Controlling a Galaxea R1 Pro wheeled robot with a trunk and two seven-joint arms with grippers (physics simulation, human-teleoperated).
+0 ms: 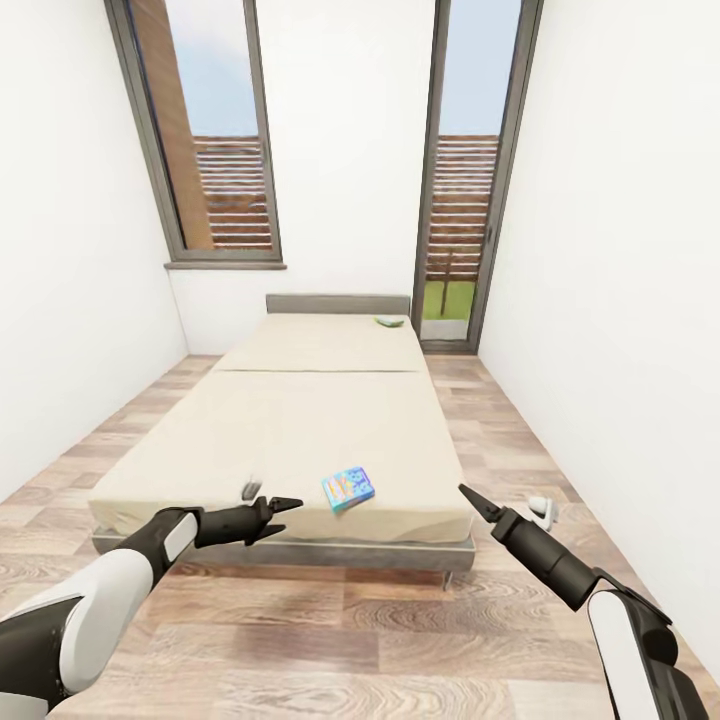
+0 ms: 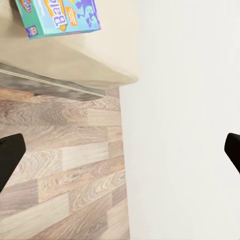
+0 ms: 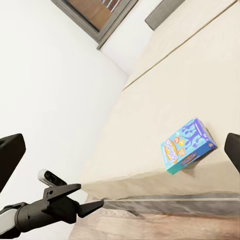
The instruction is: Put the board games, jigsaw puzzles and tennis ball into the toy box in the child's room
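The robot stood at the foot of the bed (image 1: 300,430), both arms raised over the floor (image 1: 330,640) short of the mattress. The blue game (image 1: 348,488) lay flat near the foot edge of the bed, somewhat toward the right corner, and tilted relative to that edge. A second, greenish game (image 1: 389,322) lay far off near the head edge, right side; its print was too small to read.

The left gripper (image 1: 278,513) hovered just short of the foot edge, beside the blue game but not touching it. Its jaws stood wide and held nothing; the left wrist view showed the finger tips at either margin with floor between. The right gripper (image 1: 472,500) hung off the bed's right foot corner, also clear of the game. The right wrist view showed its jaws wide and empty.

Judgement: the step in hand was the approach to the blue game. The box lay flat, so a grip across its short sides would need the fingers brought down square to the tilted box. The left gripper was nearer. The soft mattress may give under pressure, so a gentle descent seemed advisable.
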